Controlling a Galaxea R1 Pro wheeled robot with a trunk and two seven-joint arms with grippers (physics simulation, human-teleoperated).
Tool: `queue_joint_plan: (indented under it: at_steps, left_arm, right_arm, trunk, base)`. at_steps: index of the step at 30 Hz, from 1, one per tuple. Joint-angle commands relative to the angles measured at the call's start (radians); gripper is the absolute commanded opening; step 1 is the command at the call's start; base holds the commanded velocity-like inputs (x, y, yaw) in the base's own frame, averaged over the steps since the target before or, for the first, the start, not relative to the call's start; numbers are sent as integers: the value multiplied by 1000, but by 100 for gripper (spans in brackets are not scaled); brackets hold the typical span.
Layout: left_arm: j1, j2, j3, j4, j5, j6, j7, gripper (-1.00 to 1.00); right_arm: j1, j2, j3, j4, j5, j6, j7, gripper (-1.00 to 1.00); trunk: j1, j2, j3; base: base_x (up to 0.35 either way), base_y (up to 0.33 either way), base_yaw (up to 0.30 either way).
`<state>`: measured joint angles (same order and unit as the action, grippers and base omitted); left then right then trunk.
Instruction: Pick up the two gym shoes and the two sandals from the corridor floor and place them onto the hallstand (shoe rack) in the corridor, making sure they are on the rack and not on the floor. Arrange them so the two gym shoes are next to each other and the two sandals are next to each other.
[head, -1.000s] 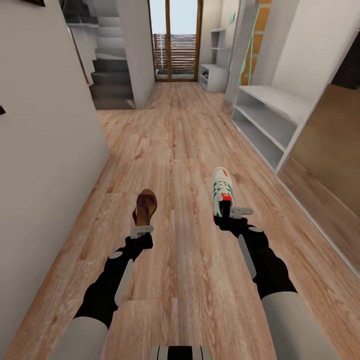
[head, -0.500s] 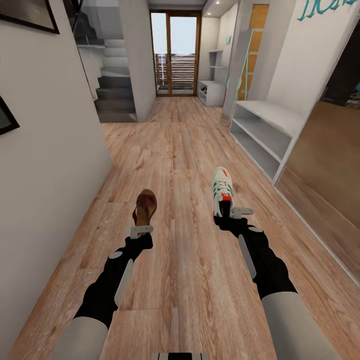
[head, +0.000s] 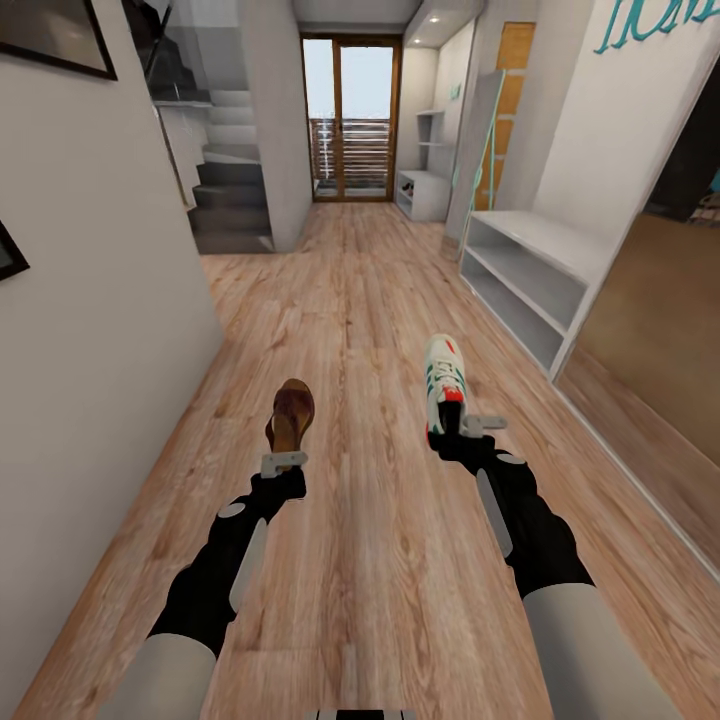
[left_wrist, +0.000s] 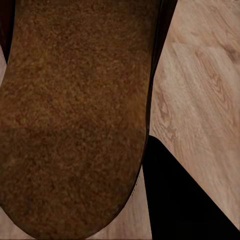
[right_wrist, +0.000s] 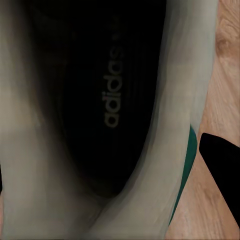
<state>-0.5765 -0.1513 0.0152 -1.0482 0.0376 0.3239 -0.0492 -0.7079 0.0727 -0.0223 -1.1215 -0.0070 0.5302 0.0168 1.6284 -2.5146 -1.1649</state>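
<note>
I've got a sandal (head: 291, 413) gripped in my left fingers (head: 283, 461), a gym shoe (head: 444, 384) in my right fingers (head: 470, 424); the hallstand (head: 528, 268) lies ahead-right, nearer my right arm.

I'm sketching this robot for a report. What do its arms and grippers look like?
Both arms match: pale grey upper segments, black forearms with a light grey side strip and round grey joint caps. The left gripper and right gripper are small, with black fingers on black wrists. No cables or markings show.
</note>
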Motion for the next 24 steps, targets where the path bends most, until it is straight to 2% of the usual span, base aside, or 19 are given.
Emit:
queue_joint_plan:
  at_steps: [1,13,24]
  left_arm:
    - [0,-1,2,-1,1,6,-4,-100]
    - [0,-1,2,0,2,6,-4,-100]
    - [0,-3,0,0,2,6,-4,-100]
  right_arm:
    - [-1,1,-2,-1,-1,5,2,-100]
    - [0,1,-2,-1,-1,5,2,-100]
    - [0,1,-3,-1,-1,5,2,-100]
  trunk:
    - [0,0,-1]
    - [0,0,0]
    - [0,0,8]
  base:
    - [343,0,0]
    - [347,0,2]
    - [347,-58,197]
